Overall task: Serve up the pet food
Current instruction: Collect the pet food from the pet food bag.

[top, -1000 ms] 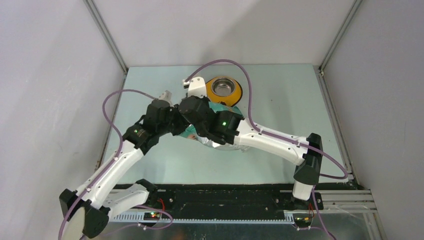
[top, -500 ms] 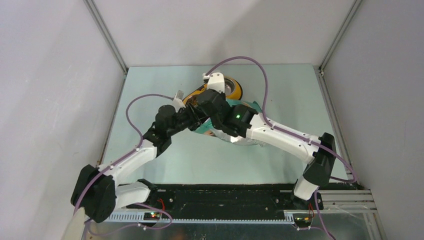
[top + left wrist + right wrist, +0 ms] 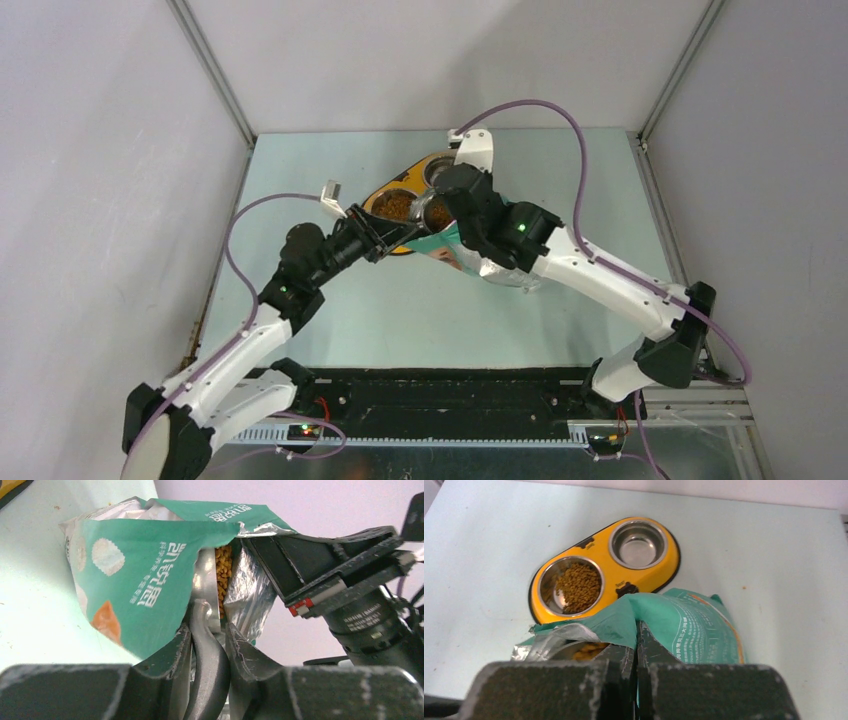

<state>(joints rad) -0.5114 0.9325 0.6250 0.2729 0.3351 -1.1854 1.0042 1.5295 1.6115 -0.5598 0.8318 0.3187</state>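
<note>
So the left claw (image 3: 207, 632) is clamped on the grey metal scoop (image 3: 210, 665) dug into the teal-and-white foil bag (image 3: 145, 580), right claw (image 3: 636, 630) pinching its rim tight. Some small brown kibble pellets (image 3: 223, 575) are in the bag, more further back in the yellow double-bowl feeder (image 3: 604, 555), left cup.

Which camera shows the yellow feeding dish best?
The right wrist view: the whole dish shows, kibble in one side, the other empty. The top view has it partly hidden; the left wrist catches only a corner.
</note>
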